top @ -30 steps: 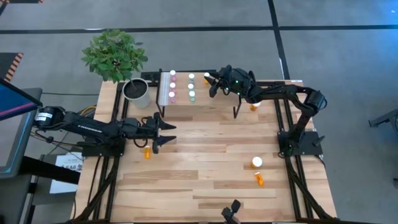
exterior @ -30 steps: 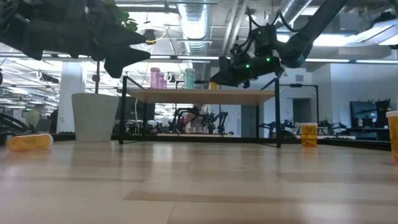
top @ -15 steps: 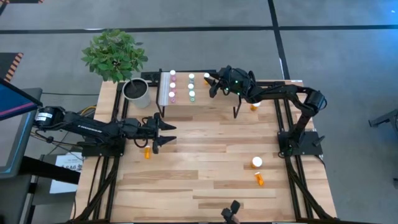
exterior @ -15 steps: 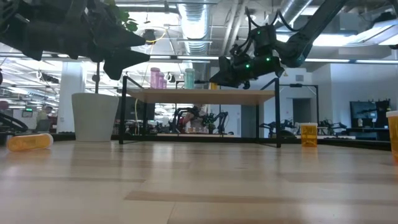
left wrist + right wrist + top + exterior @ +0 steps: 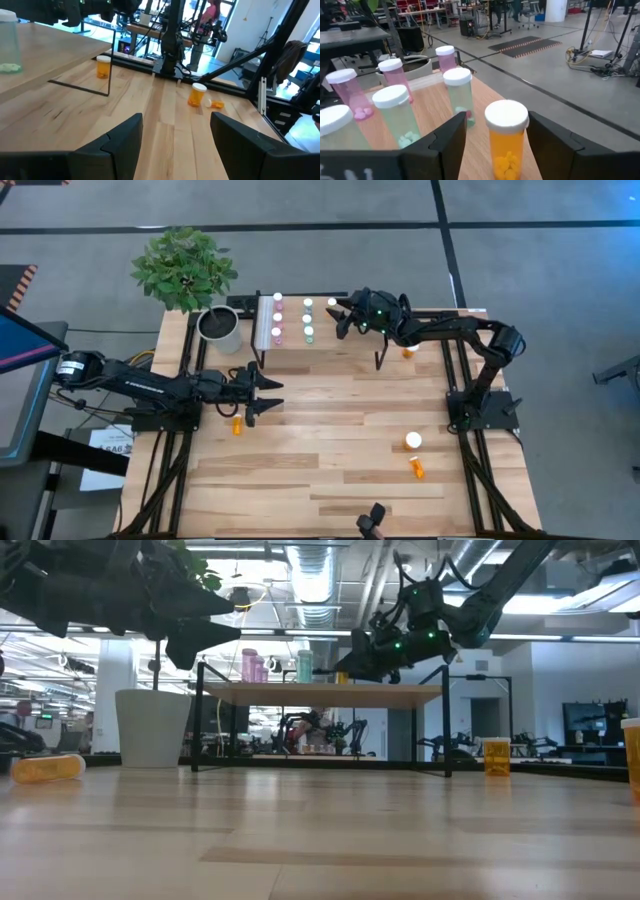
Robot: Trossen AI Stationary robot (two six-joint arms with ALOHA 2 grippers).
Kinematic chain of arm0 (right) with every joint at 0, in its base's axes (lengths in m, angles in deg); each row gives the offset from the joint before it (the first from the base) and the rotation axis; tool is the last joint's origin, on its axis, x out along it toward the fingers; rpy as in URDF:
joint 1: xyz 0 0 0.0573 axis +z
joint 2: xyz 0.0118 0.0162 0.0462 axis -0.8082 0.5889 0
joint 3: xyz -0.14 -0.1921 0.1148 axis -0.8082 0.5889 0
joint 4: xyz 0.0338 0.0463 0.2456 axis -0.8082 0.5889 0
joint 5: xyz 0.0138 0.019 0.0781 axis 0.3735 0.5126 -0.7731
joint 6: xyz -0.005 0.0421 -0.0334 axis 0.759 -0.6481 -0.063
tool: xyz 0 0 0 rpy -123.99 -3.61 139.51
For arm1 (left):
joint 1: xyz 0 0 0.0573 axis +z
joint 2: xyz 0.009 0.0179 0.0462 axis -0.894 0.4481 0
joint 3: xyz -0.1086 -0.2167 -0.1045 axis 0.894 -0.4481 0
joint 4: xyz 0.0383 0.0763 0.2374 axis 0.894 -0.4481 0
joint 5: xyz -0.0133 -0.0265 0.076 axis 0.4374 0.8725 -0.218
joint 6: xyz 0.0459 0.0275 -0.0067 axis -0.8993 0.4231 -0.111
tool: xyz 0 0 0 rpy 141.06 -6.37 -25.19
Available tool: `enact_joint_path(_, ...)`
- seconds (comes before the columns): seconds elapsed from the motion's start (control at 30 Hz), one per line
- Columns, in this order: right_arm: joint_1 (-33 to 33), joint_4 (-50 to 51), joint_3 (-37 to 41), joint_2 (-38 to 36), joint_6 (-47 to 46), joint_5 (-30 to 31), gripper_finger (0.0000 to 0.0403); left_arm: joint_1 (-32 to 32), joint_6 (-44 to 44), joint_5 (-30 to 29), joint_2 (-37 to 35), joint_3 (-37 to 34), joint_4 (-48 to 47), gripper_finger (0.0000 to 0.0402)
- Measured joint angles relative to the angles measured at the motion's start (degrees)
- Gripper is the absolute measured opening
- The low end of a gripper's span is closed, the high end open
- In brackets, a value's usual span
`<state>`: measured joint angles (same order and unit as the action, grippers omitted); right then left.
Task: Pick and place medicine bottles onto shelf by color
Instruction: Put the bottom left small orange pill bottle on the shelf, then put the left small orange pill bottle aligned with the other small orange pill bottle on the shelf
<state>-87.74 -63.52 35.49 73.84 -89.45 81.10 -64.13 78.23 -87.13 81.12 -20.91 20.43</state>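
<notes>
Orange bottle [image 5: 506, 136] standing on shelf [image 5: 300, 345]; I'm backing right pincer [image 5: 342, 318] off straight, fingers apart around it, avoiding tipping. Left pincer [image 5: 262, 396] waiting apart, empty.

I work in a robotics lab: exposed ducts [image 5: 310, 575] run overhead, more robot arms [image 5: 320, 730] stand on benches beyond my wooden table [image 5: 340, 430], and cables [image 5: 592, 60] trail across the concrete floor [image 5: 520, 270].
</notes>
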Motion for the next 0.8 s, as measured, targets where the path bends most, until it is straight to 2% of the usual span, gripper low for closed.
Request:
enact_joint_path(0.27,0.09,4.86,-0.02,-3.10,-0.87,0.00,0.0243,0.00,1.77,-1.38,0.00,0.00,-0.16,0.0222)
enact_joint_path(0.6,0.49,16.33,-0.02,-12.75,-0.69,0.04,0.0243,0.00,5.47,-2.16,-0.15,0.02,-0.55,0.0222)
enact_joint_path(0.8,3.45,25.48,-0.02,-19.63,0.83,0.11,0.0242,0.00,10.31,-2.16,-0.20,0.02,-0.62,0.0222)
